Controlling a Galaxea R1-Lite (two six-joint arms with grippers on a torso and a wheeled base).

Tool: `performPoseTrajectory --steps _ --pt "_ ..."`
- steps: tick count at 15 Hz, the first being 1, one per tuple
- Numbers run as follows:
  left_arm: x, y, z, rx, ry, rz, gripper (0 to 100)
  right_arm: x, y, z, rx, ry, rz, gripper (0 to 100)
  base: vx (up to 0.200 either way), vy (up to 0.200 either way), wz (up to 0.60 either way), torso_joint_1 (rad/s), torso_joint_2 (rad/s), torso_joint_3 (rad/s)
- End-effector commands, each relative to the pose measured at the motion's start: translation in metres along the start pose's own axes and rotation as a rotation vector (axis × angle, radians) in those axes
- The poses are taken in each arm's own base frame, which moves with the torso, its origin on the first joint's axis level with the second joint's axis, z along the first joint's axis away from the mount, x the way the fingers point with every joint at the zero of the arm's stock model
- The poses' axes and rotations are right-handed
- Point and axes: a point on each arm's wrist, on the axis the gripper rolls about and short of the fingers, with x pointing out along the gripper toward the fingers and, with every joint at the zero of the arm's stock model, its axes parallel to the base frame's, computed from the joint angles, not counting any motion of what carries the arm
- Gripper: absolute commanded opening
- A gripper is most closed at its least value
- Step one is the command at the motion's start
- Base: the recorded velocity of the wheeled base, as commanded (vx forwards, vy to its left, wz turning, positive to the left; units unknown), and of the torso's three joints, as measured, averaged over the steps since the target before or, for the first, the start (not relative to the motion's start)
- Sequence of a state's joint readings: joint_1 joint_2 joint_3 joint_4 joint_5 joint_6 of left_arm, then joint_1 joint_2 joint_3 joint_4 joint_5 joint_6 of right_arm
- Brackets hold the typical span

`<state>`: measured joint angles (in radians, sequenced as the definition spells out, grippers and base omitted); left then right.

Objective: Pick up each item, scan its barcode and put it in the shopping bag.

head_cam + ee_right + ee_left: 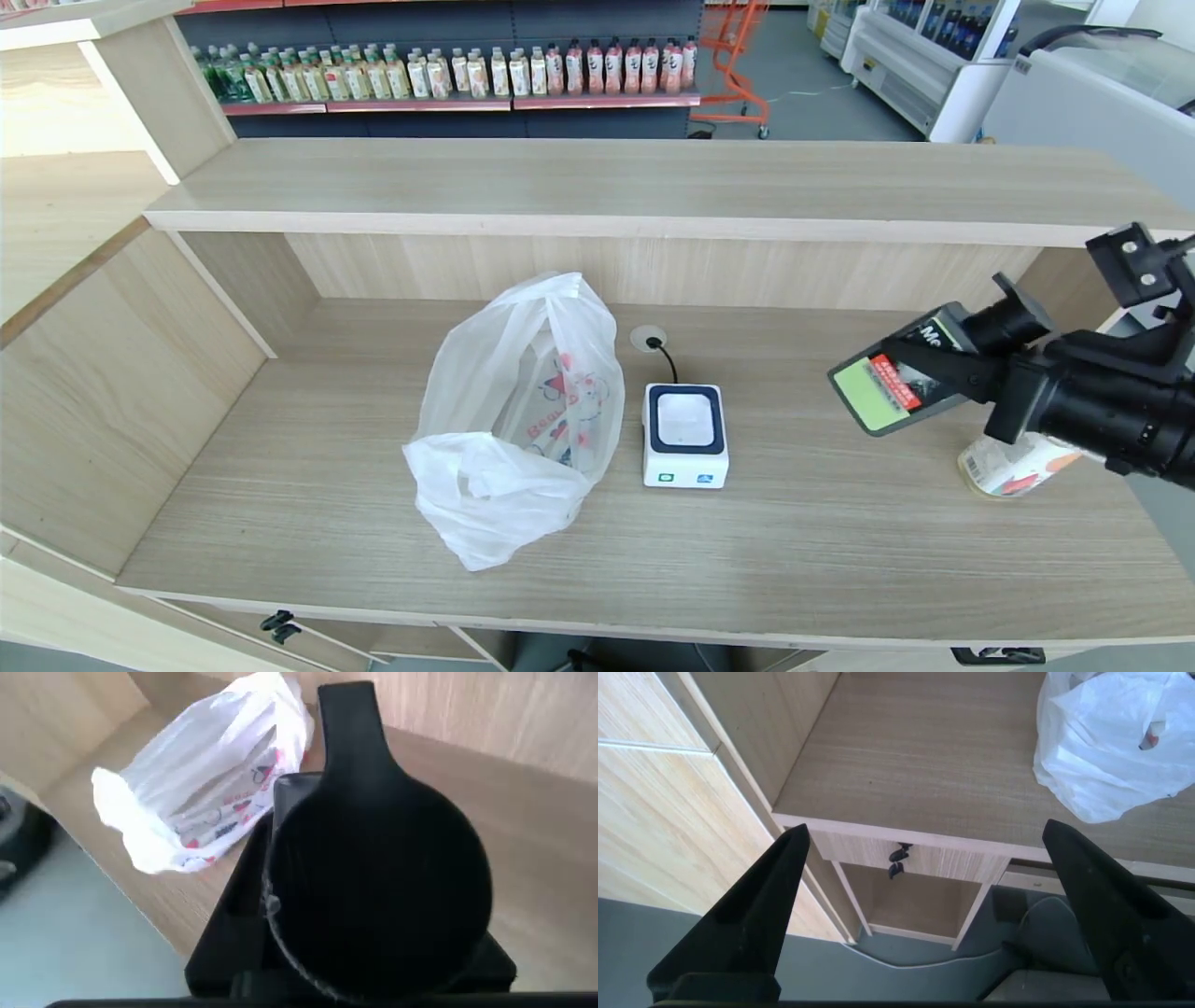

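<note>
Closest in, the left gripper (pixel 926 833) hangs off the front edge of the counter (pixel 794 560), around 7 o'clock from the shopping bag (pixel 485 504). Its fingers (pixel 738 924) are spread wide with nothing between them. From where I stand that's the first worry. The bag is slumped on the wood with nothing inside and its mouth half collapsed. Nothing is near enough to hold it open, so a dropped item could slide off the plastic onto the counter.

Just beside the bag, at its 3 o'clock, sits the scanner (pixel 684 434), window up, its cable (pixel 665 359) running toward 12 o'clock.

Well apart at the scanner's 3 o'clock, lifted off the counter, the right gripper (pixel 948 364) is clamped on the far end of a dark pack (pixel 887 387). The pack's green face looks sideways toward the scanner rather than down at it. I can't tell where the barcode is; if it isn't turned to the window, I'd guess the scan fails. The grip is at one end only, so a quick swing might twist the pack loose. Under the arm, at 4 o'clock from the scanner, a bottle (pixel 1008 467) sits partly hidden, and a low sweep of the wrist could knock it over.
</note>
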<state>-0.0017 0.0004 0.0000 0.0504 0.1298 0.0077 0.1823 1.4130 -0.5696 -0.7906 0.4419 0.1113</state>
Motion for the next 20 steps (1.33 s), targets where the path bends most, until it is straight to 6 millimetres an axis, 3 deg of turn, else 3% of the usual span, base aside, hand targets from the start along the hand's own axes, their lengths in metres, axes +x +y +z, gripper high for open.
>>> performPoseTrajectory --steps 1,4,9,12,20 --pt "0.000 0.000 0.000 0.000 0.000 0.001 100 0.051 0.007 -0.029 0.339 0.099 -0.117 0 0.000 0.000 0.00 0.000 0.00 0.000" --pt "0.000 0.000 0.000 0.000 0.000 0.001 100 0.084 0.001 -0.054 0.544 0.197 -0.164 0 0.000 0.000 0.00 0.000 0.00 0.000" --pt "0.000 0.000 0.000 0.000 0.000 0.001 100 0.133 0.006 -0.062 0.531 0.213 -0.169 0 0.000 0.000 0.00 0.000 0.00 0.000" --pt "0.000 0.000 0.000 0.000 0.000 0.001 100 0.148 0.019 -0.072 0.516 0.236 -0.162 0 0.000 0.000 0.00 0.000 0.00 0.000" --pt "0.000 0.000 0.000 0.000 0.000 0.001 100 0.170 0.021 -0.084 0.471 0.248 -0.170 0 0.000 0.000 0.00 0.000 0.00 0.000"
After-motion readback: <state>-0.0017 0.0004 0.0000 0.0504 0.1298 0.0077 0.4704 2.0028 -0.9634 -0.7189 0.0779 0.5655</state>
